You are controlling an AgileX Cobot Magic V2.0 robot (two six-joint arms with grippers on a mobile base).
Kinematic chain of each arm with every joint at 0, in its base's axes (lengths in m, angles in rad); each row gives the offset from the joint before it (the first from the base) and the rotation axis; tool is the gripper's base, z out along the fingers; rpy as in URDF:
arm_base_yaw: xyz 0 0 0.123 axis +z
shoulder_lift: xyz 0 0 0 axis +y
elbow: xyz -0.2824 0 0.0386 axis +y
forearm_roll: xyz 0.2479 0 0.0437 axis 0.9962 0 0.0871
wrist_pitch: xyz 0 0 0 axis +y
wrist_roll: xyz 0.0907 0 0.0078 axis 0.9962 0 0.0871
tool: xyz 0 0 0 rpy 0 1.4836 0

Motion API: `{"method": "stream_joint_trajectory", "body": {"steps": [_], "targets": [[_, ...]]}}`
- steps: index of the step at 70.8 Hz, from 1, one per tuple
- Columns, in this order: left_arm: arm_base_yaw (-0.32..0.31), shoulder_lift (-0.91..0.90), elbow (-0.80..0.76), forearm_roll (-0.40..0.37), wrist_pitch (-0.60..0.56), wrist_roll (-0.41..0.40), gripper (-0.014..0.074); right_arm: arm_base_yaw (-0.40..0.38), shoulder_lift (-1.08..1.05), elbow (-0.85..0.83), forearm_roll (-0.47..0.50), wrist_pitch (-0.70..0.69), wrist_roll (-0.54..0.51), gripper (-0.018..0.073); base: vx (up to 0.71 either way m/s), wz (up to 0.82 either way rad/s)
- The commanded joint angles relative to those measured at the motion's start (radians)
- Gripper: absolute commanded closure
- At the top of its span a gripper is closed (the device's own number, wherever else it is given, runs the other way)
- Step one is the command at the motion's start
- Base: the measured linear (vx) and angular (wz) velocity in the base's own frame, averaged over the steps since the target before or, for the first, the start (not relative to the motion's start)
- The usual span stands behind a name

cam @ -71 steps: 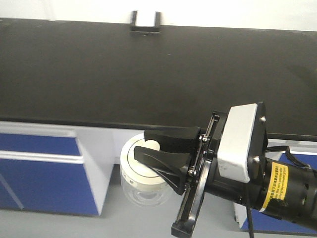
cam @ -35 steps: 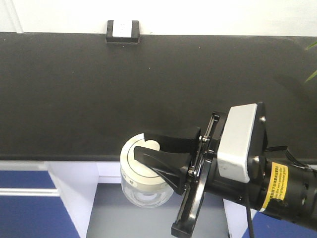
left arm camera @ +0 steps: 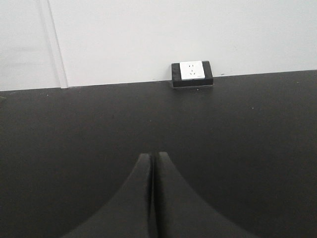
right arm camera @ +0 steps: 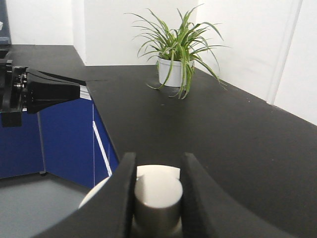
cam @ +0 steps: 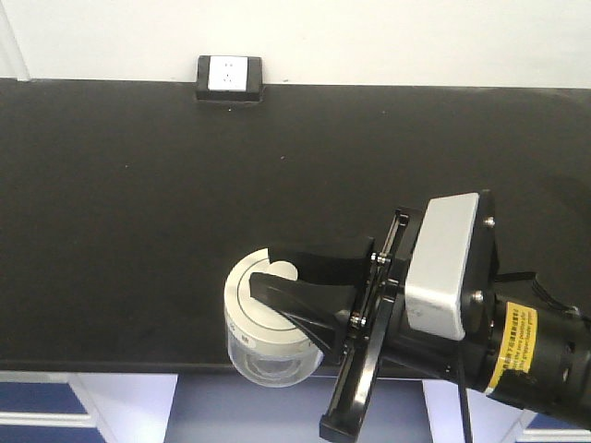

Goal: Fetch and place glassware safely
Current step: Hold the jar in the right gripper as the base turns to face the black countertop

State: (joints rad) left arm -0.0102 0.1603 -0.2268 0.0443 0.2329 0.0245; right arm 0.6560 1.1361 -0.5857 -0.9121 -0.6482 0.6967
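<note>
The glass jar (cam: 263, 337) is small, squat and clear, with a round off-white lid and a central knob (right arm camera: 157, 196). My right gripper (cam: 282, 268) is shut on the knob and holds the jar in the air over the front edge of the black counter (cam: 185, 185). In the right wrist view the two black fingers (right arm camera: 121, 193) press on both sides of the knob. My left gripper (left arm camera: 153, 157) is shut and empty, its fingers pressed together above the black counter (left arm camera: 74, 139). The left arm also shows at the left of the right wrist view (right arm camera: 39, 91).
A white wall socket in a black frame (cam: 229, 77) sits at the counter's back edge, also in the left wrist view (left arm camera: 191, 73). A potted green plant (right arm camera: 176, 52) stands at the counter's far corner. Blue cabinet fronts (right arm camera: 64, 134) and grey floor lie below the counter.
The counter has slid down in the front view: the robot has come closer. The jar, held over the floor and cabinets before, now hangs over the counter's front edge. The grip is unchanged.
</note>
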Motion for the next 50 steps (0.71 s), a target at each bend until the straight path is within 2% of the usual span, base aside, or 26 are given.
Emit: {"method": "stream_joint_trajectory", "body": {"steps": [1, 50], "targets": [[-0.005, 0.012, -0.027, -0.003, -0.071, -0.010, 0.0603, 0.001, -0.026, -0.033, 0.043, -0.075, -0.008, 0.0559, 0.20, -0.01], [-0.005, 0.012, -0.027, -0.003, -0.071, -0.010, 0.0603, 0.001, -0.026, -0.033, 0.043, -0.075, -0.008, 0.0559, 0.15, -0.01]]}}
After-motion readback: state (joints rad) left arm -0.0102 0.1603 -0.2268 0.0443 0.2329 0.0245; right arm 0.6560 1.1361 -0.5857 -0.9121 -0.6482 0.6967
